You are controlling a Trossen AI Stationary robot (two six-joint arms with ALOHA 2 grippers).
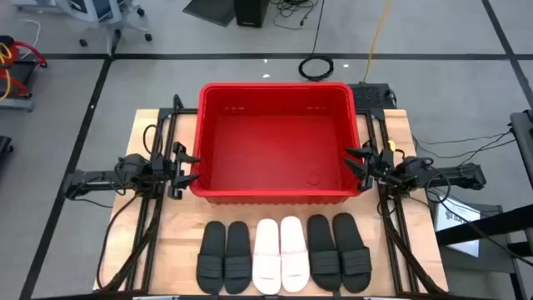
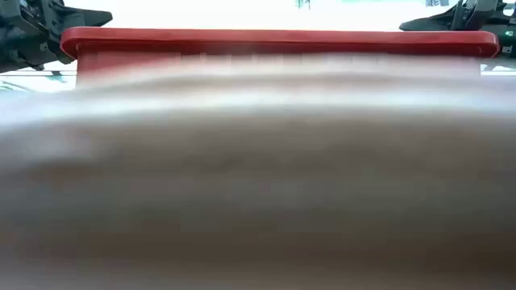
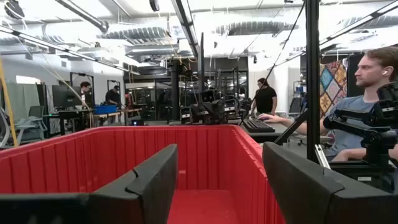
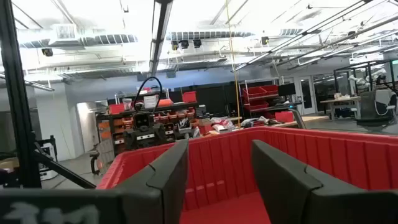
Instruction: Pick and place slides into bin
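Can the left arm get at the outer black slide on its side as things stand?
Probably yes. The left tool is open and empty beside the bin, and that black slide lies uncovered at the end of the row, with bare table between them.

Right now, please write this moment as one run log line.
left gripper: open, beside bin | right gripper: open, opposite side | bin: empty | slides: six, on table

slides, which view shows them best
High view: all six slides lie in a row in front of the bin. Low view is blurred below the bin's rim; both wrist views show only the bin's inside and the room beyond.
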